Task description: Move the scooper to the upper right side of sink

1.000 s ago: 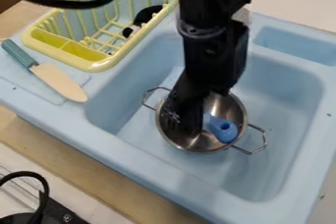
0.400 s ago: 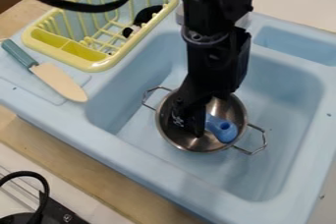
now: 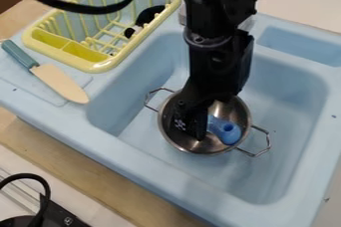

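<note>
Black robot arm, segmented, one loose cable.
Arm (image 3: 218,69): matte black, blocky sections; rounded collar (image 3: 208,43) midway, greyish rim. Upper section: bumpy, knobbed edge at 3 o'clock. Small white marking (image 3: 179,124) on the lowest section, 7 o'clock end. Thick black cable (image 3: 86,8) sags in an arc from 10 o'clock to 12 o'clock of the view.

A yellow rack (image 3: 100,65) has a black thing (image 3: 148,15) in it. A knife (image 3: 61,83) with a blue-green handle and a tan blade lies beside the rack. The shiny pot (image 3: 184,144) has two handles.
</note>
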Available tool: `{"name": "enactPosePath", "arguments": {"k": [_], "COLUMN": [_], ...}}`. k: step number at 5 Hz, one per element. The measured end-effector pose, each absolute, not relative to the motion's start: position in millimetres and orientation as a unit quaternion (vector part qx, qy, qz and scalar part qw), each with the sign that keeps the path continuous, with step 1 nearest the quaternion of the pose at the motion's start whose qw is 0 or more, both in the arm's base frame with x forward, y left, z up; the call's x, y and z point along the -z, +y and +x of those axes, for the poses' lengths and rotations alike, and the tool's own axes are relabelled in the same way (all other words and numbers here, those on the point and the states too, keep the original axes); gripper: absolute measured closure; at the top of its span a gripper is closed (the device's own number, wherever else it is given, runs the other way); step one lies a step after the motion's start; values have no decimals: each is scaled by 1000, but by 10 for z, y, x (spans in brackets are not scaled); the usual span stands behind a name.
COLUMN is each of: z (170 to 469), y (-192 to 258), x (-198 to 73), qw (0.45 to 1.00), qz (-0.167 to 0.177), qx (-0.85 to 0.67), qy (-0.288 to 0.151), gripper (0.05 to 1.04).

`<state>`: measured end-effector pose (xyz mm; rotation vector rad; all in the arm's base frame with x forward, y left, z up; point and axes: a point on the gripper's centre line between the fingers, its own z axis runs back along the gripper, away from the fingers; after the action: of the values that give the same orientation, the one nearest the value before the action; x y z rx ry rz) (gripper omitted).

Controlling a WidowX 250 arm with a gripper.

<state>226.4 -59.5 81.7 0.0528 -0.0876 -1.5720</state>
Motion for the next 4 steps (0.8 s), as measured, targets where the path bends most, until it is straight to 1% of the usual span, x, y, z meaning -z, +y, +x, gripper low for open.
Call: {"name": "enactPosePath", "arguments": {"k": [1,2,3,4], "z": [2285,2281,2263,2252], "y": [-623,-606,-597,-597], "x": [-806,-766,-745,-705], "qw": [703,703,705,706], "qz": [20,19,18,12], "qx": [709,709,708,707], "qy": [-49,-39,-35,-36], "gripper": [106,127,233,522]}}
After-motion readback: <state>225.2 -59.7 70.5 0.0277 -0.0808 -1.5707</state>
